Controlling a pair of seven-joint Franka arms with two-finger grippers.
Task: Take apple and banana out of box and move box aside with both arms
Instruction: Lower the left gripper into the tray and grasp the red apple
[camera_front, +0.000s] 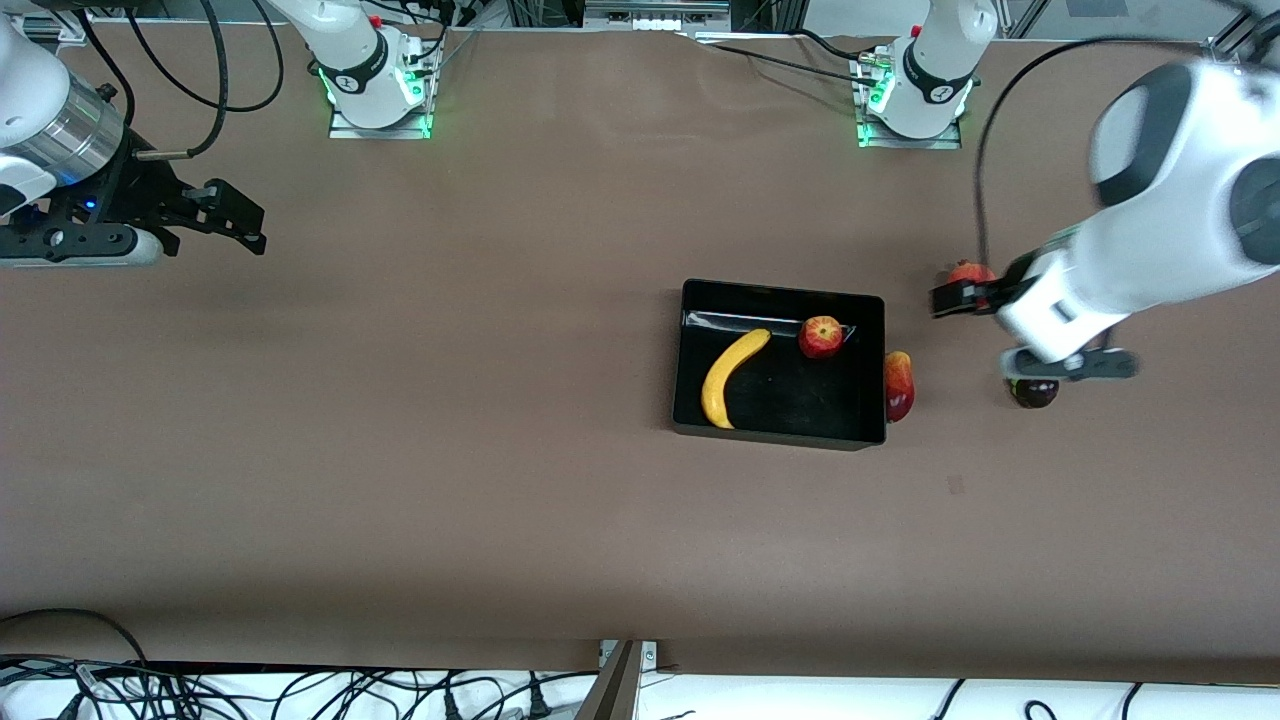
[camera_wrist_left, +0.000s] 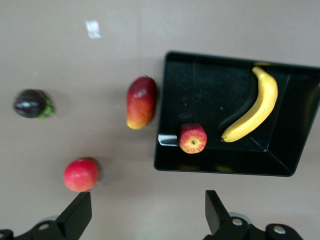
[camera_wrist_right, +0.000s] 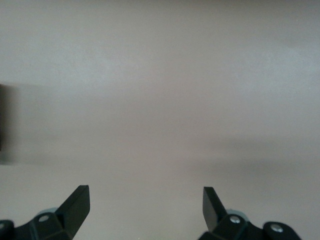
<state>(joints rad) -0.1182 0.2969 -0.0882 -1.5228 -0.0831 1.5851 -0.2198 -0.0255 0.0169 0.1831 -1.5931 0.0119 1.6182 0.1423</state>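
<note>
Altogether 5 fruits (camera_wrist_left: 141, 102), 2 inside 1 box (camera_front: 780, 432).

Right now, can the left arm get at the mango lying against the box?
Probably yes. The left gripper is open and empty above the table, and the mango lies uncovered beside the box. The box wall close alongside may crowd one finger.

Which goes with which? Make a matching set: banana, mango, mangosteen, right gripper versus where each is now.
Things:
1. banana
2. mango
3. mangosteen
4. right gripper

Places:
A. on the table, right beside the box's outer wall
B. open, over bare table toward the right arm's end
C. lying in the box beside the apple
D. on the table under the left arm, toward its end

Pairs: 1-C, 2-A, 3-D, 4-B
</note>
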